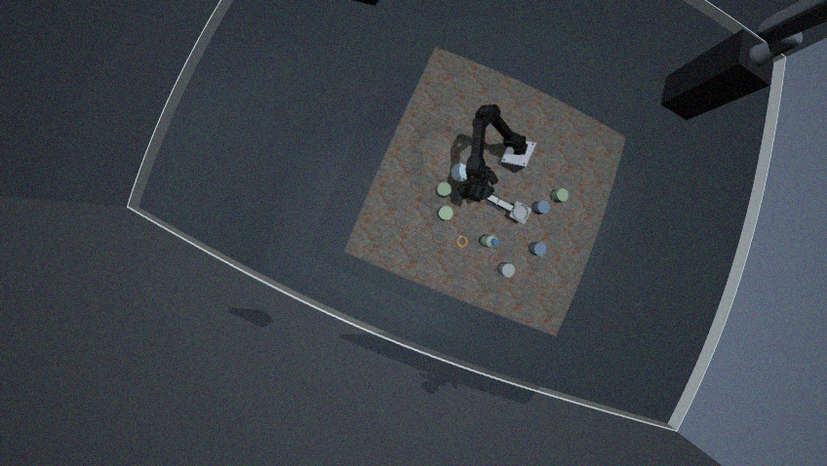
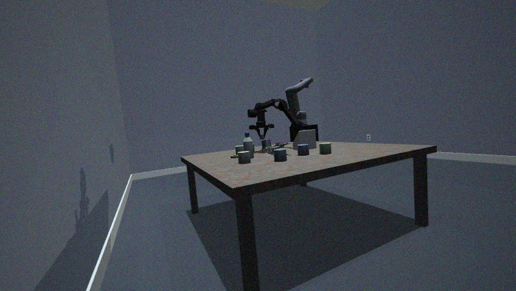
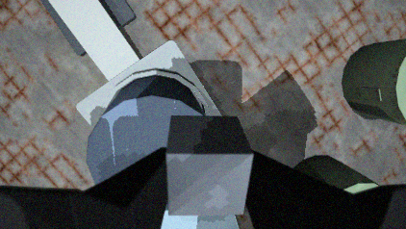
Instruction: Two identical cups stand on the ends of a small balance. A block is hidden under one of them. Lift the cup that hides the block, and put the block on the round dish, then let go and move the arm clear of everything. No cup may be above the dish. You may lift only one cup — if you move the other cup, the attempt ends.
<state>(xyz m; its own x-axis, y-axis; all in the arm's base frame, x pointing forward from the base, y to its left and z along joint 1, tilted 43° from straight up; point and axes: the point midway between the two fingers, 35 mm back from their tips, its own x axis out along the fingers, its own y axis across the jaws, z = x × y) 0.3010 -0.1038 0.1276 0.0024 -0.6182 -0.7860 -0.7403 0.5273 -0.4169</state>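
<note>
My gripper (image 1: 477, 190) (image 2: 262, 136) (image 3: 204, 158) is shut on a small grey block (image 3: 210, 188), held in the air. In the wrist view the block overlaps the right edge of a blue cup (image 3: 135, 137) (image 2: 266, 143); the gap between them cannot be judged. That cup stands on one end of the balance (image 1: 499, 202) (image 3: 91, 38) and is hidden under the arm in the top view. The balance's other end (image 1: 520, 212) bears no cup. A matching blue cup (image 1: 541, 207) stands beyond it on the table. The pale blue round dish (image 1: 458, 172) (image 3: 178, 221) lies close by, partly hidden.
Green cylinders (image 1: 444, 189) (image 1: 445, 213) stand near the dish and the occupied balance end. Another green cylinder (image 1: 562, 195), a blue one (image 1: 537, 249), a grey one (image 1: 507, 269), a bottle (image 1: 489, 241) (image 2: 247, 147) and an orange ring (image 1: 457, 245) are farther off.
</note>
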